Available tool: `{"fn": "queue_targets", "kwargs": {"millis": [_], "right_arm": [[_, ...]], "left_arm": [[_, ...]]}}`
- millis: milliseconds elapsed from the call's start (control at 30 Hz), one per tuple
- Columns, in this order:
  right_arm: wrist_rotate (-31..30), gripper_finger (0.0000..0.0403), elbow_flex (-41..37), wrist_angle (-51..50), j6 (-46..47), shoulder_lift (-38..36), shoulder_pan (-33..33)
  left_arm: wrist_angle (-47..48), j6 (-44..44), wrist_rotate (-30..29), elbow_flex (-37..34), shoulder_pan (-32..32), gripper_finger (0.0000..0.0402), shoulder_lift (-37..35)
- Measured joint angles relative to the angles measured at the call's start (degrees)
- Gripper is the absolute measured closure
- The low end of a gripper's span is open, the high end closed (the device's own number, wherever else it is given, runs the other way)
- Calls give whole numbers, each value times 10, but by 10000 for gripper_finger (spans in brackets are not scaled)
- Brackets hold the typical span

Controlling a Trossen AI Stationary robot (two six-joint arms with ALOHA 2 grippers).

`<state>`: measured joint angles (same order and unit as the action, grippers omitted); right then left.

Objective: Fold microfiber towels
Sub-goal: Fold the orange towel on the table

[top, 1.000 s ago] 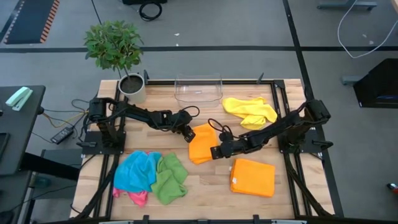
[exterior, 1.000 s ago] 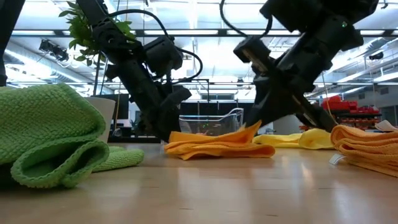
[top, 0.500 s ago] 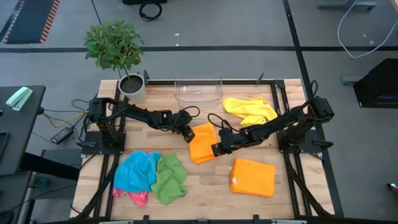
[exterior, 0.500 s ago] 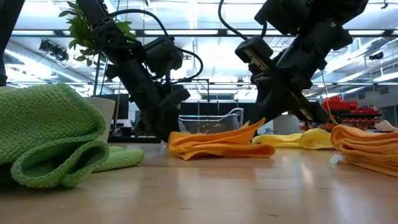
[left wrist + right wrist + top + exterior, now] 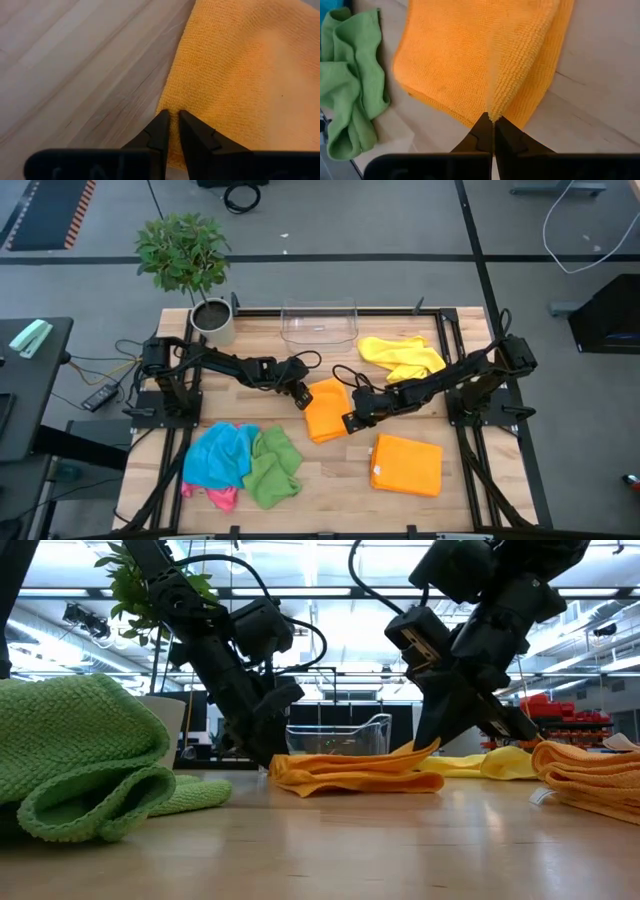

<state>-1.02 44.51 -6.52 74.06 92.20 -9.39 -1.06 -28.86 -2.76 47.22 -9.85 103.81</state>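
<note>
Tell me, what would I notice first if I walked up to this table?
Probably the two dark robot arms meeting in the middle of the table over an orange towel: the left gripper pinches its edge and the right gripper pinches a raised fold. Next, the bright heap of blue, green and pink towels at the front left.

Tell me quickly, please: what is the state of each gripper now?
Left gripper: closed, pinching the edge of the orange towel in the table's middle.
Right gripper: closed, holding the opposite edge of the same towel, lifted slightly.
</note>
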Motion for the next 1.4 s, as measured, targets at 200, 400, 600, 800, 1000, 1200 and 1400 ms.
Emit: {"fn": "queue_targets", "kwargs": {"millis": [200,400,600,800,1000,1200,1400], "right_arm": [[27,359,0,-1,-2,0,7],[47,284,0,-26,-6,-21,19],[-1,249,0,-15,-16,-80,10],[-79,278,1,68,-12,-36,-21],[-85,364,72,67,-52,62,-27],[-54,398,141,-33,-97,124,-23],[-29,399,147,-126,-145,124,-9]], "left_arm": [[0,0,0,0,0,349,0],[1,0,0,0,0,349,0],[8,0,0,0,0,349,0],[9,0,0,0,0,349,0],[10,0,1,0,-2,349,0],[28,-5,2,0,-6,349,-1],[57,-5,-4,1,4,349,-5]]}}
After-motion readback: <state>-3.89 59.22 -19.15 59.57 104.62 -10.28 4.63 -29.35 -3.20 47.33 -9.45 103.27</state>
